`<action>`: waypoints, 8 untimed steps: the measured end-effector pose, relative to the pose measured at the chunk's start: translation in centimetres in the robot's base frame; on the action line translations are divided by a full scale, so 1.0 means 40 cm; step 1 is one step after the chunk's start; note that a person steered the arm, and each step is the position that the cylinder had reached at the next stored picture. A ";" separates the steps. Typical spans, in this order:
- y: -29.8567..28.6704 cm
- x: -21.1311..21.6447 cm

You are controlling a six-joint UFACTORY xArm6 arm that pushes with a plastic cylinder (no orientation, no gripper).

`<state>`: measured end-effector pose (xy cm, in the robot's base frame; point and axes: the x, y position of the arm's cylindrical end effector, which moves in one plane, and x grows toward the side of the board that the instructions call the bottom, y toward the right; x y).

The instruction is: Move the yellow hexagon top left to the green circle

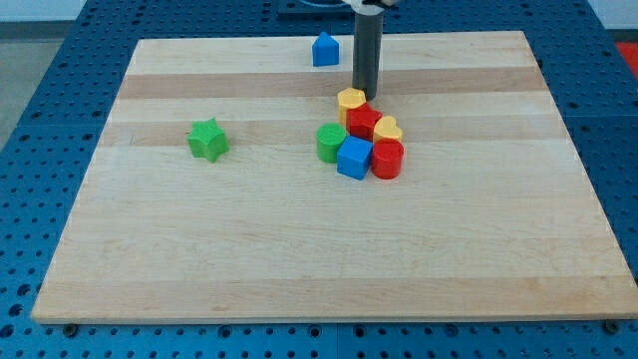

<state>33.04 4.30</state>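
Observation:
The yellow hexagon [350, 100] lies at the top of a tight cluster near the board's middle. The green circle [331, 142] sits just below and to its left, at the cluster's left edge. My tip [364, 95] is at the hexagon's upper right edge, touching or nearly touching it. The dark rod rises from there to the view's top.
In the cluster are a red block [363, 122], a yellow heart [388, 129], a blue cube [354, 158] and a red cylinder [387, 159]. A green star [207, 139] lies at the left. A blue block [325, 49] lies near the top edge of the wooden board [319, 249].

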 end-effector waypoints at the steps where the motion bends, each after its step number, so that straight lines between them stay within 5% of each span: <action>1: -0.050 0.034; 5: -0.120 0.236; 8: -0.021 0.219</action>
<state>41.81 3.46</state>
